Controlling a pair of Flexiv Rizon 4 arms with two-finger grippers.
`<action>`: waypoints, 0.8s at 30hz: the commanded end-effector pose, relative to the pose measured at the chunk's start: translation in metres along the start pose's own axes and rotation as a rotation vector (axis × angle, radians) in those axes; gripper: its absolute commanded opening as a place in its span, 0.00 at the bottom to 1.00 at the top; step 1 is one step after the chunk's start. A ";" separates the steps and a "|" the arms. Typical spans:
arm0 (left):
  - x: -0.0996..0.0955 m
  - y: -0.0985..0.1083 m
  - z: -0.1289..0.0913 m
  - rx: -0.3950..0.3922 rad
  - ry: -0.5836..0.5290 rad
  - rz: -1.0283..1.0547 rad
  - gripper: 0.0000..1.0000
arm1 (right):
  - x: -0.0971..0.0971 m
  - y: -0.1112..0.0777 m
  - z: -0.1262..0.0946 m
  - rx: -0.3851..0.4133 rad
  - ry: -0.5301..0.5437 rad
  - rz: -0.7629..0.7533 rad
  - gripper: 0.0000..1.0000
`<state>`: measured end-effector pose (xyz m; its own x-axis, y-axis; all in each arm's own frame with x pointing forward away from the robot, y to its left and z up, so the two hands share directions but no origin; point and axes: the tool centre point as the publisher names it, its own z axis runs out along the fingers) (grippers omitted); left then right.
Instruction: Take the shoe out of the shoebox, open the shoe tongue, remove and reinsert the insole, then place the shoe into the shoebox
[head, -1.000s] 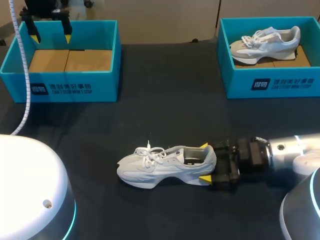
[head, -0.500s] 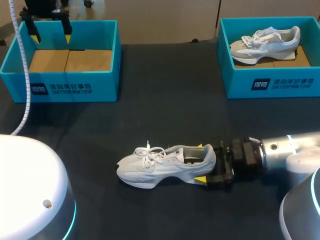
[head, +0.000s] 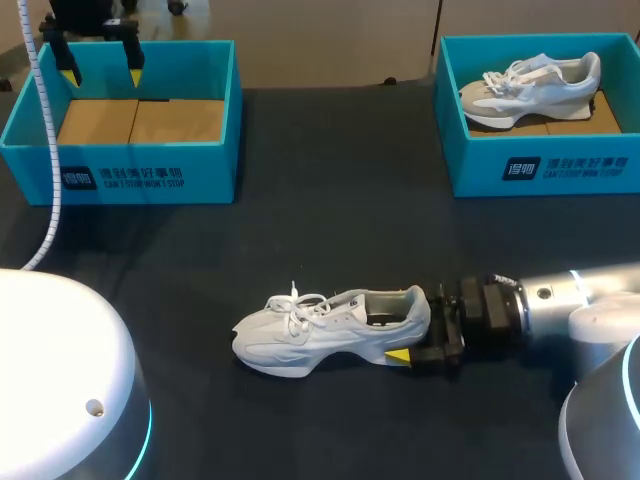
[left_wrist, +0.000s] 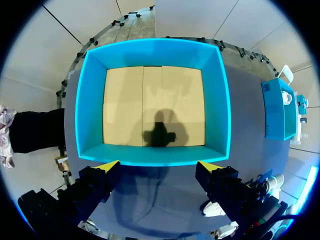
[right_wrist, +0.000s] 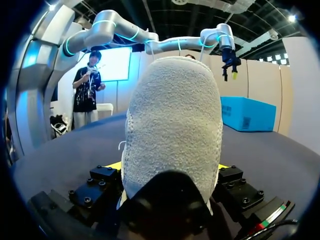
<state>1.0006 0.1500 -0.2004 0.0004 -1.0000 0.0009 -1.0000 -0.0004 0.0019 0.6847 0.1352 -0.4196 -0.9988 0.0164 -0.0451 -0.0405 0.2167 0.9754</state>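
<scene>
A robotics lab: left arm (right_wrist: 107, 30) and right arm (head: 570, 300) at a dark work table (head: 330, 180).

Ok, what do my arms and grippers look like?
The right arm is a silver tube with a cyan light ring and a blocky black right gripper with yellow tips. The left arm matches, silver with cyan rings; its left gripper is black, yellow-tipped, with a ribbed white cable.

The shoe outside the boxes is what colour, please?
White shoe; head view shows it best.
</scene>
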 end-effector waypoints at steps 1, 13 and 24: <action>0.000 0.000 0.000 0.001 0.000 0.000 1.00 | 0.002 -0.003 0.004 -0.001 -0.014 0.006 0.00; 0.000 0.000 0.000 0.001 0.000 0.000 1.00 | 0.003 -0.003 0.004 -0.005 -0.014 0.008 0.00; 0.045 0.072 -0.015 0.067 -0.090 -0.156 1.00 | 0.003 -0.003 0.004 -0.005 -0.014 0.008 0.00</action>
<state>0.9696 0.1223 -0.1909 0.1303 -0.9909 -0.0344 -0.9912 -0.1310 0.0192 0.6834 0.1355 -0.4202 -0.9987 0.0299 -0.0401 -0.0331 0.2084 0.9775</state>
